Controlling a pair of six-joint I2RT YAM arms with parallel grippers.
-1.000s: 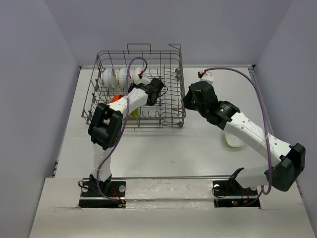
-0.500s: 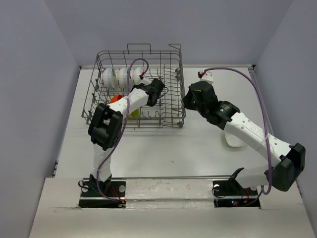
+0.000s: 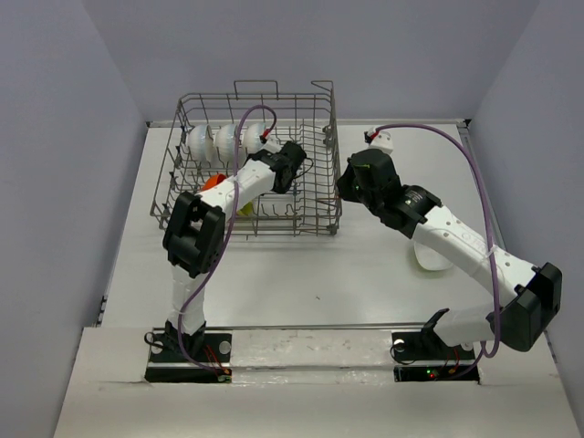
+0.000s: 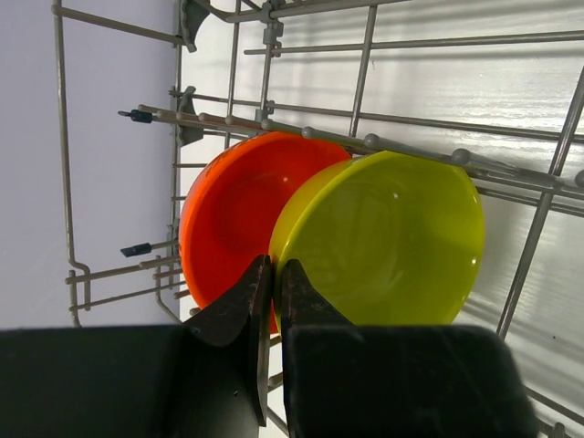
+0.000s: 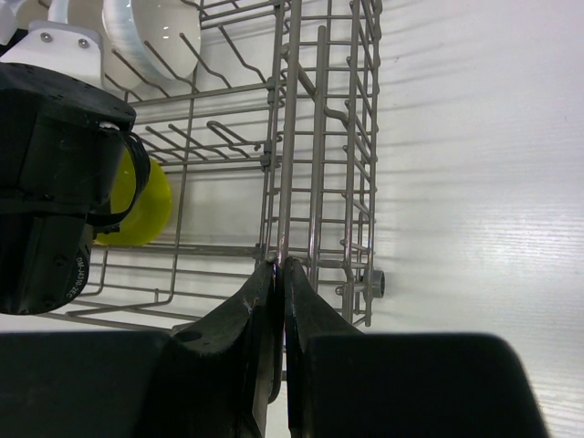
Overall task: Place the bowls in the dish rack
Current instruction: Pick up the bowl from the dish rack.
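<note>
The grey wire dish rack (image 3: 324,137) stands at the far middle of the table. Three white bowls (image 3: 225,140) stand on edge in its far-left row. An orange bowl (image 4: 228,205) and a yellow-green bowl (image 4: 392,237) stand on edge side by side between the tines. My left gripper (image 4: 271,274) is inside the rack, shut on the near rim of the yellow-green bowl. My right gripper (image 5: 280,266) is shut on the top rail of the rack's right side (image 5: 287,137). Another white bowl (image 3: 431,258) lies on the table, partly hidden under my right arm.
The left arm's wrist (image 3: 285,166) hangs over the rack's middle, and its purple cable (image 3: 251,114) loops above the white bowls. The right arm's cable (image 3: 465,155) arcs over the right side of the table. Grey walls close in both sides.
My left wrist has shifted slightly toward the far side of the rack with the yellow-green bowl. The right arm has not moved.
</note>
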